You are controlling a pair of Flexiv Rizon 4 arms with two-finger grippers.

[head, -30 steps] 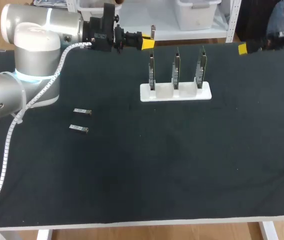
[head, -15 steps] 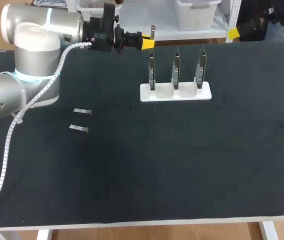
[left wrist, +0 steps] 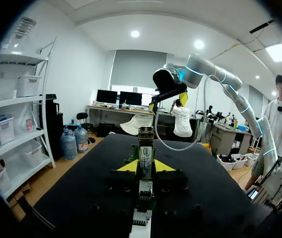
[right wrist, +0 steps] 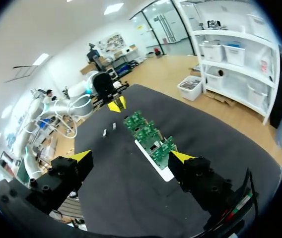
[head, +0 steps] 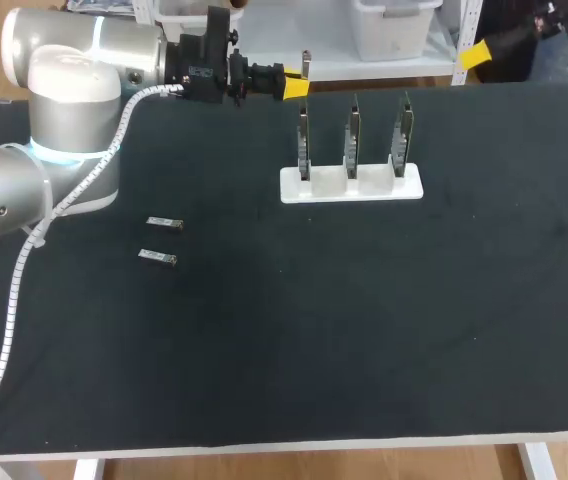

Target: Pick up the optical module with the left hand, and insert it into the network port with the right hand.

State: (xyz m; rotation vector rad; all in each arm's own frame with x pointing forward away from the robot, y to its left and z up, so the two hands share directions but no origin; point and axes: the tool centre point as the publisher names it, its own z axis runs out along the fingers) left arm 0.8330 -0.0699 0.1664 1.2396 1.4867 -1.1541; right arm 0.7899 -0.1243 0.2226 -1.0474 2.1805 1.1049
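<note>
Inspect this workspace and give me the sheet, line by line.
Surface: dark table mat, flat.
Job's things: optical module gripped upright; second module and third module lying flat, close together but apart; three circuit boards upright in a white holder.
Clutter: nothing seen.
Tools: left tool shut on the optical module, beyond the leftmost board; right tool open, empty, near the table's far right edge.
Cables: spiral-wrapped cable hanging along the left arm.
Surroundings: white shelves with bins behind the table; desks, monitors and people nearby.
</note>
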